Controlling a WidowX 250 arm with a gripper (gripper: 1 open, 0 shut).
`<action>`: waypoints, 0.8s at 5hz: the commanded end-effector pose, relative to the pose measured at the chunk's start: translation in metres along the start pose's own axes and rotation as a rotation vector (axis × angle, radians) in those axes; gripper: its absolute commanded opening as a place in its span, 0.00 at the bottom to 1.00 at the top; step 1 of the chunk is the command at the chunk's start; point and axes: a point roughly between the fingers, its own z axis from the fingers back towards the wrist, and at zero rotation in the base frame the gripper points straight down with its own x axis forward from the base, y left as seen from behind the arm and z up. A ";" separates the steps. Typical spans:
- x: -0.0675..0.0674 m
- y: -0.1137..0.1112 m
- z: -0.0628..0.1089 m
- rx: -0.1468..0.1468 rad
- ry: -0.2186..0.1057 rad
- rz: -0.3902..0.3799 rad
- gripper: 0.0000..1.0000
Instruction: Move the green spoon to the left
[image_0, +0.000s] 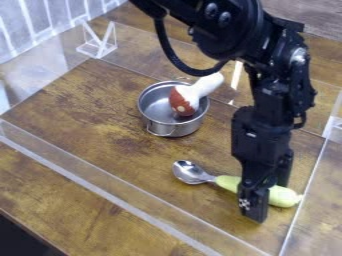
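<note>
Tabletop (83, 182): wood, bounded by clear strips. The green spoon (286, 198) lies near its lower right corner as viewed, metal end pointing toward the left edge, handle toward the right edge.

Pincer (262, 196): over the handle, pointing down, spread. One dark finger crosses in front of the handle and hides part of it. No firm pinch established; contact cannot be told.

Handling, judged: light overall, stiff, not fragile. Most of the weight probably sits in the thick handle, so the thin metal end should follow without much sag. The handle's rounded, smooth-looking plastic could roll or slip under a shallow or off-centre pinch. Best hold: across the middle of the thick handle, jaws on its two long sides, closing low near the wood. The metal bowl (190, 173) is small, shiny and curved; poor place to pinch, likely to skid. A hold at the extreme handle end might let the spoon swivel during the move to the left.

Containers: one round steel pot (158, 125), upright, nearer the far edge than the spoon and well apart from it. In it, a white-handled utensil (201, 88) with a red and white head leans, handle rising past the rim. Other contents, if any, cannot be made out.
</note>
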 end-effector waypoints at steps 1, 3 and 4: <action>0.009 -0.005 0.026 -0.062 0.022 0.042 1.00; 0.007 -0.004 0.027 -0.058 0.036 0.052 1.00; 0.001 -0.004 0.027 -0.057 0.044 0.034 1.00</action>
